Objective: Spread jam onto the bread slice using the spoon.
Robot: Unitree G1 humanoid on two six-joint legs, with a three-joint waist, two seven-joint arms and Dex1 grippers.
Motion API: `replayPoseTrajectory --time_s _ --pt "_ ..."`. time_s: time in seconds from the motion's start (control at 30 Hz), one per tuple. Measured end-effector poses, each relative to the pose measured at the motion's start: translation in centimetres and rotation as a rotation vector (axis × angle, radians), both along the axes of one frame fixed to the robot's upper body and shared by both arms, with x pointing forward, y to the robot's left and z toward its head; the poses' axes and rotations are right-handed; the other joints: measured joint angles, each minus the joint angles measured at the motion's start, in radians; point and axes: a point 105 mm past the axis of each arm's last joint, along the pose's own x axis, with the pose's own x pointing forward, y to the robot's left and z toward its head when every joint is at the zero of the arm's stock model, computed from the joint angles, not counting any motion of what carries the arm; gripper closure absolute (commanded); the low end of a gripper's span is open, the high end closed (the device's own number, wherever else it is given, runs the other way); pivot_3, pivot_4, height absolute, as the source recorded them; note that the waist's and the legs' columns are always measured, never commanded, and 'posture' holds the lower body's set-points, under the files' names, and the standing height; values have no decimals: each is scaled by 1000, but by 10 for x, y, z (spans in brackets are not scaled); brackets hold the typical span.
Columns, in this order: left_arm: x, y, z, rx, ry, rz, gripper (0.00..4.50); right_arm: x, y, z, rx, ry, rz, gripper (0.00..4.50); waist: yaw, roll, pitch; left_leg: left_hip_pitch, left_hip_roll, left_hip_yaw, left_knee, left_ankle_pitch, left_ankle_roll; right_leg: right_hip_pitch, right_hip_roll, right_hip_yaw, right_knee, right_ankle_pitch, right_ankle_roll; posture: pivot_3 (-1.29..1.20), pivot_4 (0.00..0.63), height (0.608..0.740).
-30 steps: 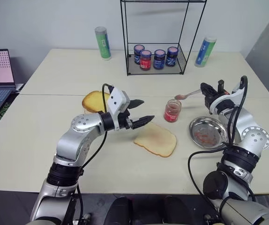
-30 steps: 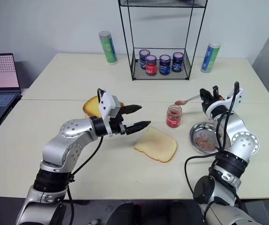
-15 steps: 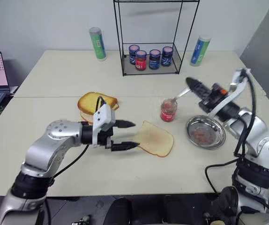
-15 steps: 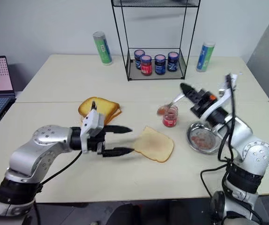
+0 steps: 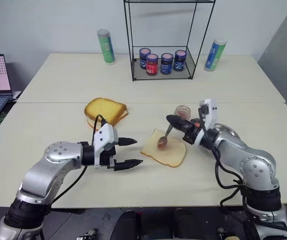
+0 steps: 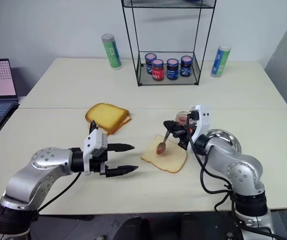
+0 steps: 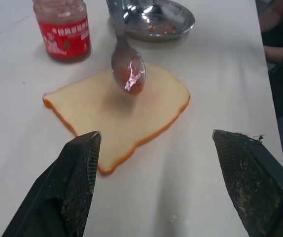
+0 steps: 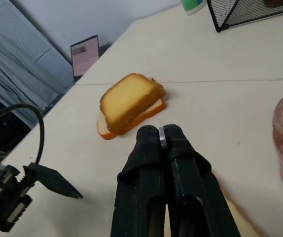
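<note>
Left eye view: right gripper [image 5: 172, 120] pinches spoon [image 5: 164, 139] over bread slice [image 5: 164, 149]; left gripper [image 5: 131, 152] gapes empty beside it.

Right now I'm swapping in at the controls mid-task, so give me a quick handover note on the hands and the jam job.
Right hand: shut on the spoon, its loaded bowl hanging low over the bread slice; contact can't be confirmed.
Left hand: open, holding nothing, beside the slice on the robot's left.
The jam jar stands open just beyond the slice, next to the steel dish.
Done: jam scooped and brought over the bread.
Left: lower the spoon and spread.
</note>
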Motion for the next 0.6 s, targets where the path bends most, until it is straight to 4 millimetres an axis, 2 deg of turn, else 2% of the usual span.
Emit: replayPoseTrajectory --time_s 0.37,0.6 --pt "-1 -3 3 -8 -26 14 716 5 4 -6 -80 -74 -4 4425 1 0 0 0 0 0 0 0 0 0 0 0 0 0 0 0 150 740" --pt "-1 -4 4 -12 -27 12 716 8 4 -2 -113 -113 -1 4425 1 0 0 0 0 0 0 0 0 0 0 0 0 0 0 0 150 740"
